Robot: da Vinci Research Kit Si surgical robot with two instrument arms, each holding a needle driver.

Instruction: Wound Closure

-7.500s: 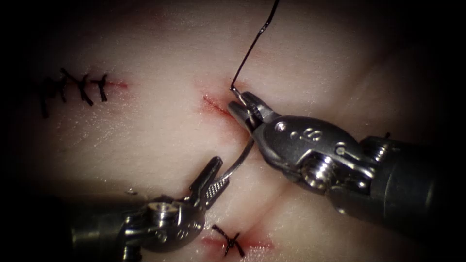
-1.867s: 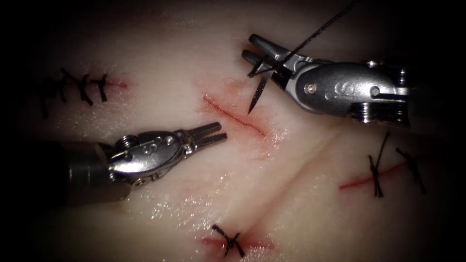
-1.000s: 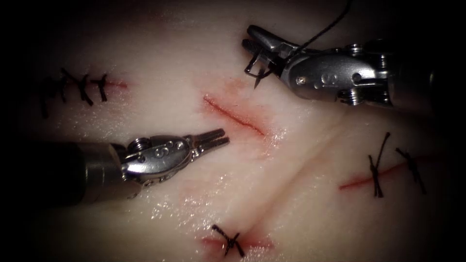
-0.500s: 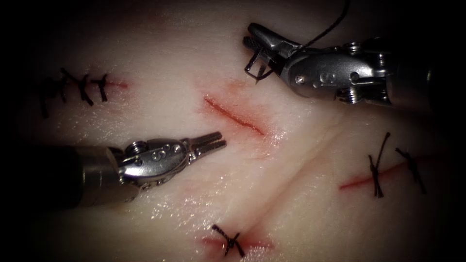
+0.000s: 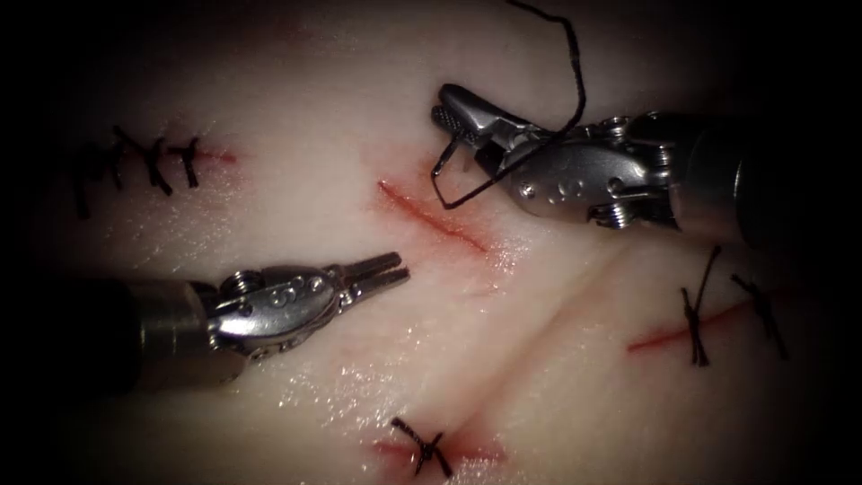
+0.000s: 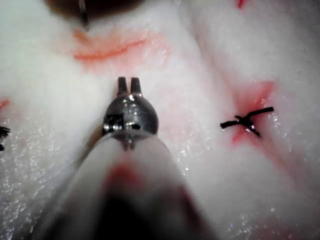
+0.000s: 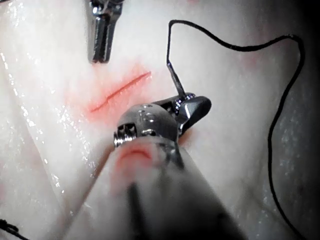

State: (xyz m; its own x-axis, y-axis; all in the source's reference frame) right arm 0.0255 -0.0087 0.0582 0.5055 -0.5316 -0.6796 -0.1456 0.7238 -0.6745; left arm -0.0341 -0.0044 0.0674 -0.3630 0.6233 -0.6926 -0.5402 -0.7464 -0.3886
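The open cut (image 5: 433, 217) runs slantwise across the middle of the tissue (image 5: 296, 207). Just above its upper end, my right tool (image 5: 442, 105) is shut on the curved needle (image 5: 439, 160) near the thread end. The needle hangs free above the tissue, not in it. Black thread (image 5: 576, 90) leaves the needle, loops under the jaws and climbs out of view. My left tool (image 5: 398, 268) hovers left of the cut, jaws slightly open and holding nothing. The right wrist view shows the needle (image 7: 175, 80), the thread (image 7: 280, 115), the cut (image 7: 120, 90) and the left tool (image 7: 101, 45). Its tips (image 6: 129, 84) face the cut (image 6: 110, 50).
Three other cuts carry dark stitches: one at the far left (image 5: 144, 162), one at the right (image 5: 700, 314) and one at the bottom (image 5: 426, 449), which is also the stitch (image 6: 247, 120). Red fluid stains the tissue around the open cut.
The right tool has moved left and down towards the cut's upper end with the needle, and the thread now loops below its jaws. The left tool has barely shifted.
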